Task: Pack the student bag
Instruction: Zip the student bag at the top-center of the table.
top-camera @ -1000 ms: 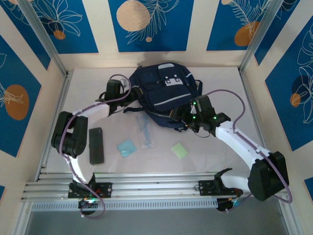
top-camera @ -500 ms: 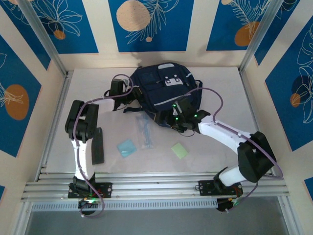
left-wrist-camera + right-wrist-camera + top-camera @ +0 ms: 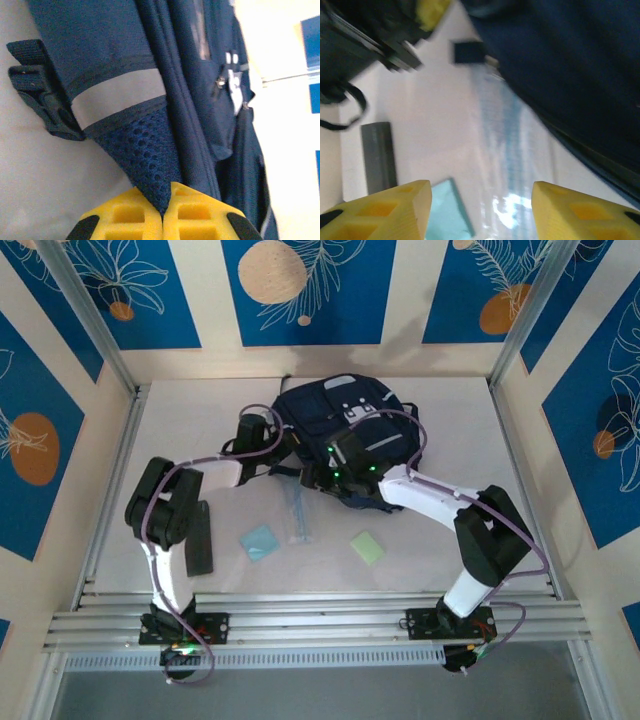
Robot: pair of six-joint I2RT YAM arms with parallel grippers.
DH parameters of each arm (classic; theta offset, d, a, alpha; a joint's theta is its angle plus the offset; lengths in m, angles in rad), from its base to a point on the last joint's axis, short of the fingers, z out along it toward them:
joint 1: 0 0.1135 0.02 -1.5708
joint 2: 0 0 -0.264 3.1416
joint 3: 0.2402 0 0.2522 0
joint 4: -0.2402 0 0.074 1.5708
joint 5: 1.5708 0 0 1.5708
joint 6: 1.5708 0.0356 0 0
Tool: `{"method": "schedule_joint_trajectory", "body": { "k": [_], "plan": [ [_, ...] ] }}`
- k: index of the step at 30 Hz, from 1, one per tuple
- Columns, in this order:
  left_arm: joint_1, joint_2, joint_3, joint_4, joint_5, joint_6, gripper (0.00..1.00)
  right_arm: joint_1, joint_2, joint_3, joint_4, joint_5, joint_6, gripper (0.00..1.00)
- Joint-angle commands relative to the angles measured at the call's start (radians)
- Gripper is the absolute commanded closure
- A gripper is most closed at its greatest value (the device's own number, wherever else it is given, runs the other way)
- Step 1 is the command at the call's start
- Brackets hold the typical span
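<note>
Standing by the counter (image 3: 180,405), I am watching the student bag (image 3: 345,430) lying at the far middle, front pocket up, the biggest thing on it. The left jaws are pinching shut on the bag's blue mesh side panel (image 3: 150,150), right at the mesh's pointed corner below the grey reflective stripe (image 3: 117,97), with a strap buckle (image 3: 42,95) lying just beside it. The right jaws are hanging wide open and empty at the bag's near edge, above a clear packet (image 3: 507,160) whose far end is reaching the bag. Nearer to me, a dark grey case (image 3: 197,538), a teal pad (image 3: 259,540) and a green pad (image 3: 367,547) are sitting out on the counter, so the packing is looking barely begun. Whether any zip is open, I cannot tell.

What is worrying me is that thin pinch of mesh. If the left arm pulls, I am guessing the fabric will slip free, or the whole soft bag will slide and ride over the packet. The two arms are also working very near each other at the bag's near-left corner, with loose cables looping over it. A careless reach by the right arm could be snagging a strap, a cable or its neighbour.
</note>
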Motion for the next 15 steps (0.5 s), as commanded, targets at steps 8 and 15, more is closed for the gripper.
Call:
{"method": "schedule_joint_trajectory", "body": {
  "k": [8,15],
  "plan": [
    [-0.152,-0.15,-0.1,0.135,-0.084,-0.125,1.0,0.038,0.02,0.01,-0.103,0.283,0.114,0.48],
    [-0.166,-0.161,-0.132,0.183,-0.093,-0.171,1.0,0.048,-0.015,-0.068,-0.091,0.401,0.142,0.51]
  ]
}}
